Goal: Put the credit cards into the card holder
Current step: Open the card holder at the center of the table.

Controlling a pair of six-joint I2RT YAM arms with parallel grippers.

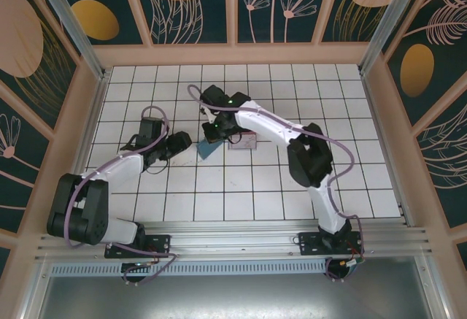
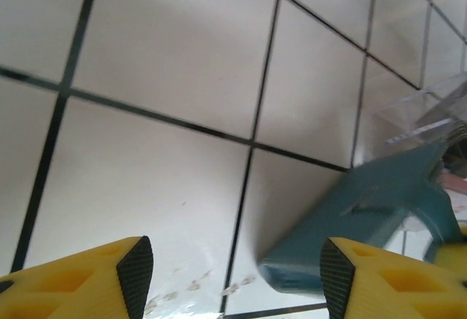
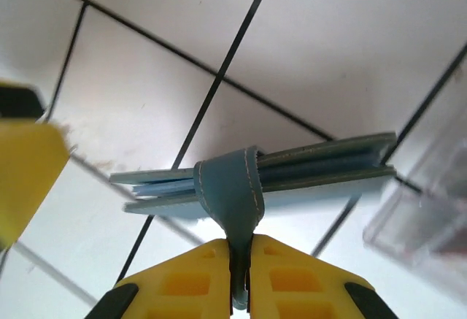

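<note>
Your right gripper has its yellow fingers pinched tight on the stitched strap of the flat teal-green folding card holder. The wrist camera sees the holder's paler blue leaves edge-on above the fingers. From overhead, this gripper sits just at 9 o'clock from the middle of the white tiled table, with the card holder tilted below it. I cannot tell whether the holder's lower edge touches the tiles.

Your left gripper stands just at 9 o'clock of the holder. Its jaws are spread and hold nothing, and the teal card holder lies ahead of the right-hand finger.

The pale pinkish credit cards lie just at 3 o'clock of the holder, at the small clear plastic box. You cannot judge from here whether they are inside it.
</note>
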